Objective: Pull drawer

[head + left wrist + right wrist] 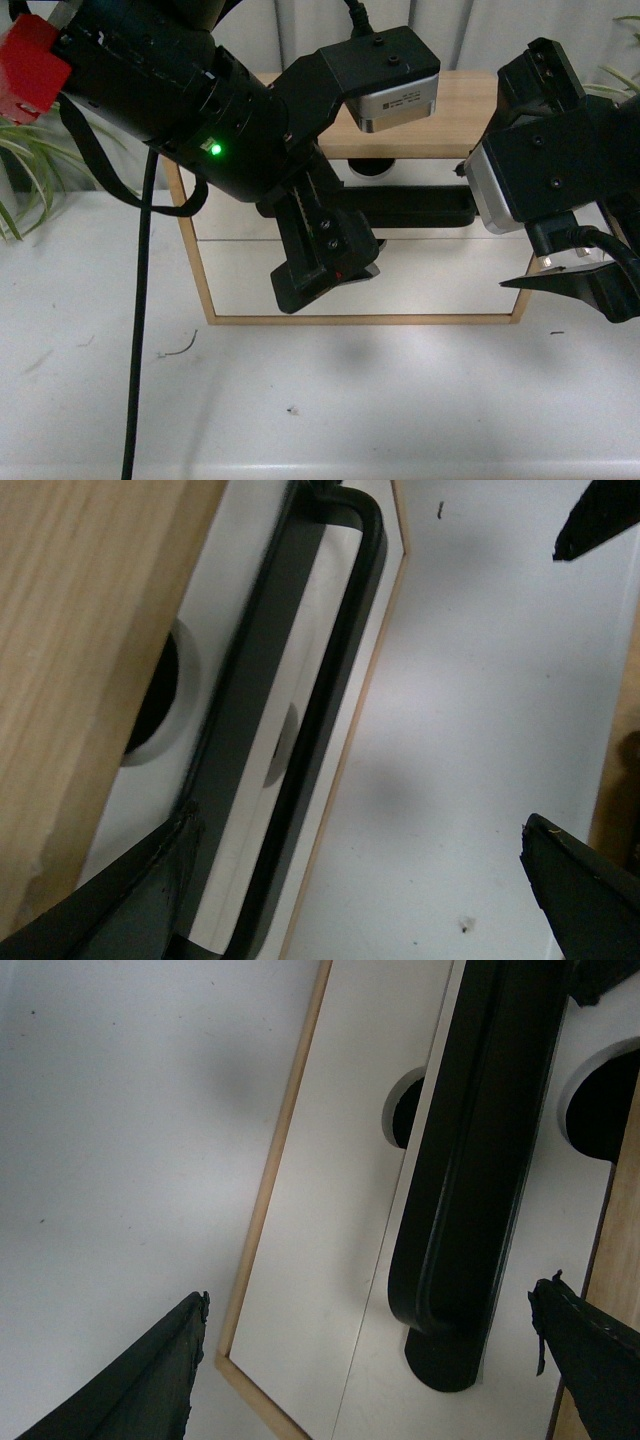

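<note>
The drawer (425,178) is the upper white front of a wooden cabinet, with a long black bar handle (420,207) and a semicircular notch (370,168) in its top edge. My left gripper (325,275) hangs open in front of the cabinet's left half, below the handle. In the left wrist view the handle (340,660) runs past one of that gripper's fingers (130,900), and the left gripper (357,822) holds nothing. My right gripper (560,278) is open at the cabinet's right end. In its wrist view the handle's end (465,1190) lies between the spread jaws of the right gripper (372,1292), not touched.
Below the drawer is a plain white front (440,280) without a handle. The cabinet has a wooden top (460,110) and stands on a white table (350,400). A black cable (140,330) hangs at the left. Plant leaves (20,160) show at the left edge.
</note>
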